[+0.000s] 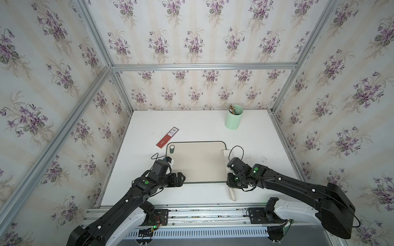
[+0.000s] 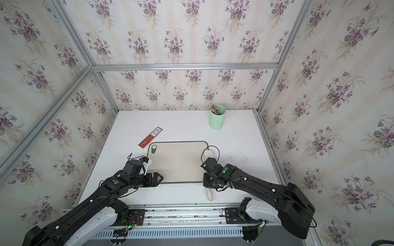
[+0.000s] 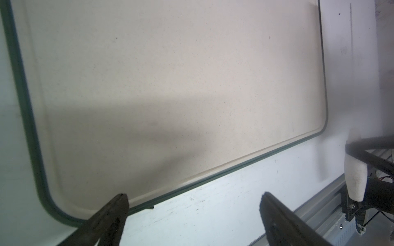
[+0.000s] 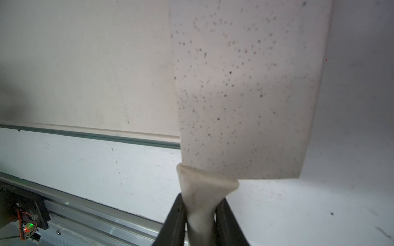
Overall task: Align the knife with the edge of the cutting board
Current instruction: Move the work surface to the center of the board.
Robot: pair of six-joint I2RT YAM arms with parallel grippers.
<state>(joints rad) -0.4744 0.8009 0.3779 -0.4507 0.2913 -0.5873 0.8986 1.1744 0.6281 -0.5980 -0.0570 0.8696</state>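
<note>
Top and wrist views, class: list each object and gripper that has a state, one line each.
Beige green-rimmed cutting board: lying flat.
White cleaver-style knife: handle gripped, blade along the board's side edge.
Flat red rectangular box: lying flat.
Mint-green cup: upright, holding pencils.
Left gripper: open, empty.
Right gripper: shut on the knife's handle.

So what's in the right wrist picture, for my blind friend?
The right claw is shut on the pale handle of a white, speckled knife. Its broad blade overlaps the green-rimmed beige cutting board, on a white table.
</note>
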